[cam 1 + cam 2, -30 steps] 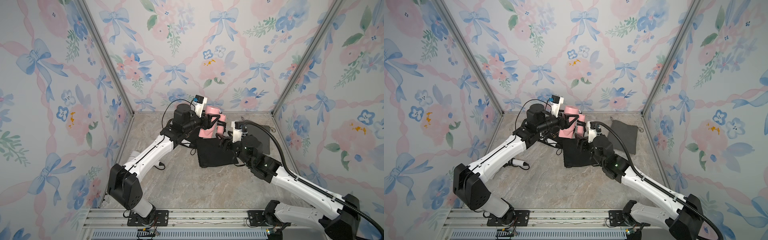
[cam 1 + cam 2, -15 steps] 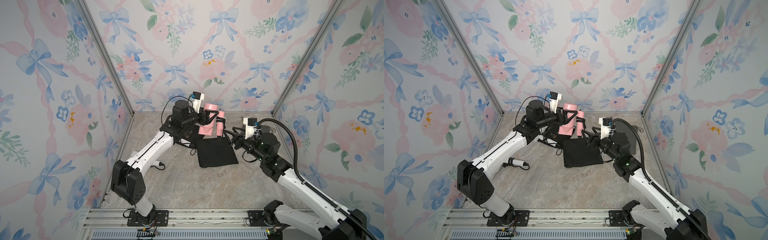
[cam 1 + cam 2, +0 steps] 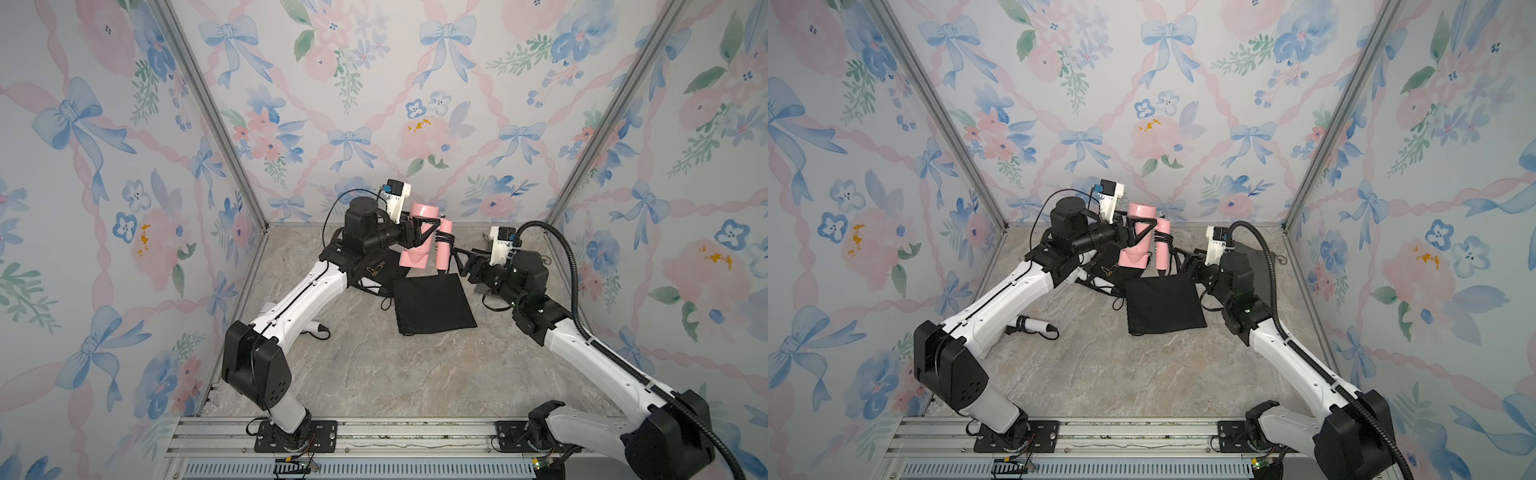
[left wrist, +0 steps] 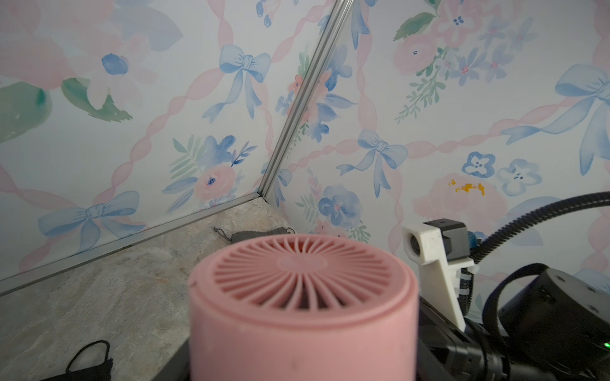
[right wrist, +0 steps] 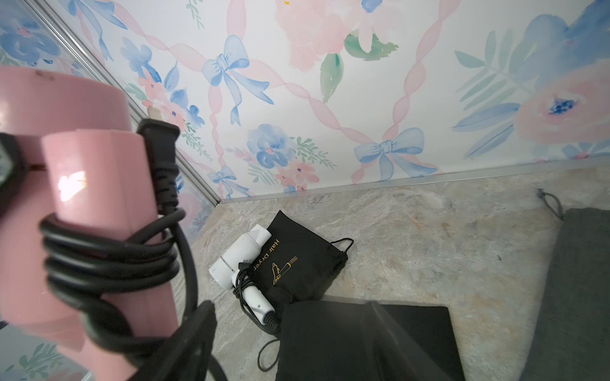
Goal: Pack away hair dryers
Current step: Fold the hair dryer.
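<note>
Nothing is packed yet, I judge. My left gripper (image 3: 424, 230) clamps the pink dryer (image 3: 413, 257) upright at frame centre, above the flat black pouch (image 3: 432, 303). My right gripper (image 3: 462, 259) stands wide, apparently empty. A white dryer (image 5: 242, 255) lies unpacked.

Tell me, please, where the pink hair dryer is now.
In both top views the pink hair dryer is held aloft, centre-back, in the left fingers, beyond the far edge of the plain black pouch.
</note>
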You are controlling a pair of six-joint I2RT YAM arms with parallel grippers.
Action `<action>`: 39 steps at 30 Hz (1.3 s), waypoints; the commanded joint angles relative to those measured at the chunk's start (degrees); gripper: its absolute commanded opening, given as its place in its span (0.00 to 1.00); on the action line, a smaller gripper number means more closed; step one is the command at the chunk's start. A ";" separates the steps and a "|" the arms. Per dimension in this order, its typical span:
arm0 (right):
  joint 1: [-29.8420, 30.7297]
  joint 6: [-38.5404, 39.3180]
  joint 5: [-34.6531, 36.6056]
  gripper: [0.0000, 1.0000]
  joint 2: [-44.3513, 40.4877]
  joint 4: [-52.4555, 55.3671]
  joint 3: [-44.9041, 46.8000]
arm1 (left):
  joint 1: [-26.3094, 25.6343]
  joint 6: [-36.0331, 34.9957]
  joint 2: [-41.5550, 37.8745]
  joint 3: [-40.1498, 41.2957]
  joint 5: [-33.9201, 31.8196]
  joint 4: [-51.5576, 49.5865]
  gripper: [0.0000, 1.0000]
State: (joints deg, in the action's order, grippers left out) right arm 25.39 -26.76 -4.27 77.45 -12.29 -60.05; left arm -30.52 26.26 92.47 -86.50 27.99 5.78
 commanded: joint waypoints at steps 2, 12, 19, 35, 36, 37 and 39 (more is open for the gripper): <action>2.98 1.36 0.58 0.73 3.38 1.17 -3.84 | -0.98 1.12 0.19 -3.06 1.28 3.10 0.06; 7.78 3.55 2.42 0.73 6.16 4.61 -8.46 | -1.64 0.61 0.87 -3.01 1.10 3.11 0.06; 9.23 4.54 3.56 0.73 7.01 5.80 -9.72 | -2.01 0.46 1.21 -2.72 0.97 3.27 0.06; 4.88 7.69 9.39 0.74 0.46 12.76 -4.35 | -1.22 0.22 0.27 -1.63 0.22 3.58 0.06; 4.07 7.61 8.79 0.75 -0.78 12.39 -3.00 | -1.06 0.41 0.33 -1.62 0.11 3.54 0.06; 3.22 7.77 7.57 0.75 -2.49 11.67 -1.34 | -0.97 0.75 0.38 -1.64 0.12 3.55 0.06; 2.26 8.42 6.11 0.75 -5.80 9.90 1.23 | -0.77 1.32 0.60 -1.78 0.09 3.54 0.07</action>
State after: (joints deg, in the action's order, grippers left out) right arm 28.99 -20.21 4.43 74.22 -1.02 -61.43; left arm -31.46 26.09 92.75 -87.55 27.51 5.56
